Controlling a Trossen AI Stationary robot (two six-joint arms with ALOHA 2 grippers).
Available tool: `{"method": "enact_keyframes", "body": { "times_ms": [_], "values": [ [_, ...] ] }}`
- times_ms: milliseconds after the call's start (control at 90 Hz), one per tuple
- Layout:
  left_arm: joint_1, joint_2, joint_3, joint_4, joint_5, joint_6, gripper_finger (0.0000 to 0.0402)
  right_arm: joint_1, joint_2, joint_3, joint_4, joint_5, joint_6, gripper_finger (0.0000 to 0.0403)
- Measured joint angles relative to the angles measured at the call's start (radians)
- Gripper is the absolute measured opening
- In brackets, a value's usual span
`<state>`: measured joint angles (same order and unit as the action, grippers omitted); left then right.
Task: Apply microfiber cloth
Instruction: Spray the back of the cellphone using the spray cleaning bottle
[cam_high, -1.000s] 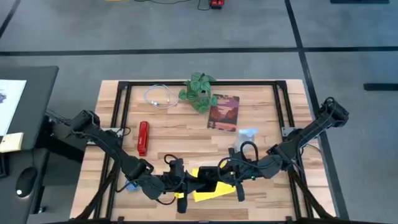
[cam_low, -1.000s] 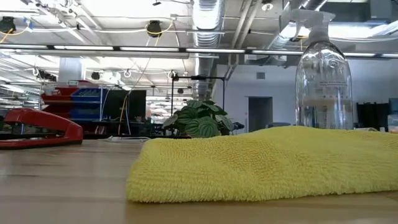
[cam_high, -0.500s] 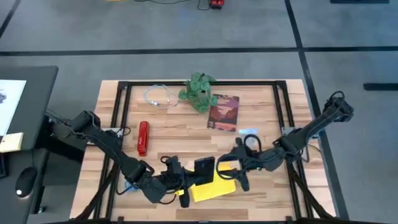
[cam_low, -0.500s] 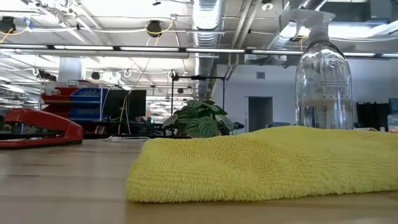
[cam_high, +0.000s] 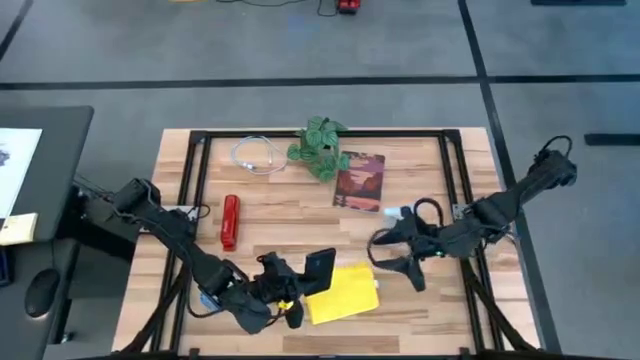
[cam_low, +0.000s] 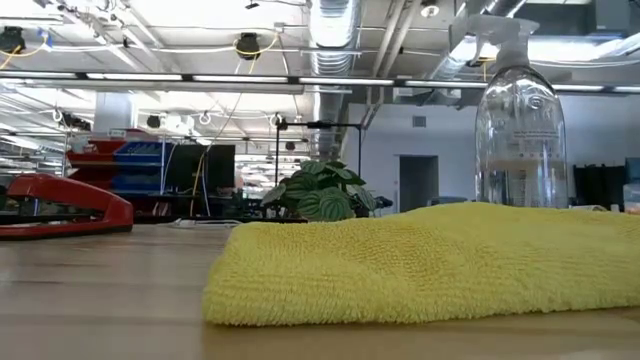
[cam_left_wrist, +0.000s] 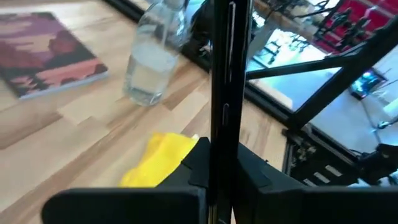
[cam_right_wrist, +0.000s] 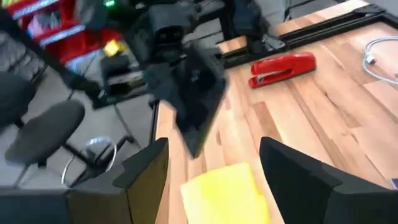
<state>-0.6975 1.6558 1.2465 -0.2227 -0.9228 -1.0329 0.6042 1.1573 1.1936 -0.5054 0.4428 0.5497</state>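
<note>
The yellow microfiber cloth (cam_high: 343, 295) lies flat on the wooden table near its front edge; it also shows in the low view (cam_low: 430, 260). My left gripper (cam_high: 298, 283) is shut on a black smartphone (cam_high: 320, 267) just left of the cloth. My right gripper (cam_high: 392, 262) stands open to the right of the cloth, between it and the clear spray bottle (cam_high: 400, 213), with nothing between its fingers (cam_right_wrist: 146, 171). Its wrist view looks across the cloth (cam_right_wrist: 224, 193) at the smartphone (cam_right_wrist: 199, 99). My left gripper pinches the smartphone between its two fingers, one on each broad face, at the end nearest the gripper (cam_left_wrist: 222, 177). The fingers come from the table's left. The phone stands on edge, tilted, and juts out toward the cloth, lifted clear of the table.
A dark red book (cam_high: 360, 180) and a potted plant (cam_high: 320, 145) stand at the far middle, a white cable (cam_high: 255, 155) left of them. A red stapler (cam_high: 230, 222) lies at the left. A black frame rail (cam_high: 200, 180) runs round the tabletop.
My right gripper has opened and drawn back from over the cloth, toward the table's right and far edges. My left gripper has pulled the smartphone a little toward the left, off the cloth. The cloth has stayed where it was and now shows uncovered.
</note>
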Motion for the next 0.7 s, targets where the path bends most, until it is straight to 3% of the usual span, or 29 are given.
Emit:
{"method": "enact_keyframes", "body": {
  "times_ms": [167, 300, 378, 700],
  "values": [
    [0.0, 0.0, 0.0, -0.019, -0.003, -0.02, 0.0009, 0.021, 0.013, 0.158, -0.397, 0.032, 0.084, 0.024],
    [0.003, -0.001, 0.0, -0.018, -0.002, -0.011, 0.0009, -0.034, 0.017, 0.238, -0.687, 0.032, 0.25, 0.024],
    [0.004, -0.002, 0.0, -0.018, -0.002, -0.011, 0.0009, -0.075, 0.018, 0.249, -0.782, 0.032, 0.266, 0.024],
    [0.005, -0.002, 0.0, -0.018, 0.003, -0.009, 0.0009, -0.28, 0.045, 0.25, -0.795, -0.067, -0.158, 0.024]
  ]
}}
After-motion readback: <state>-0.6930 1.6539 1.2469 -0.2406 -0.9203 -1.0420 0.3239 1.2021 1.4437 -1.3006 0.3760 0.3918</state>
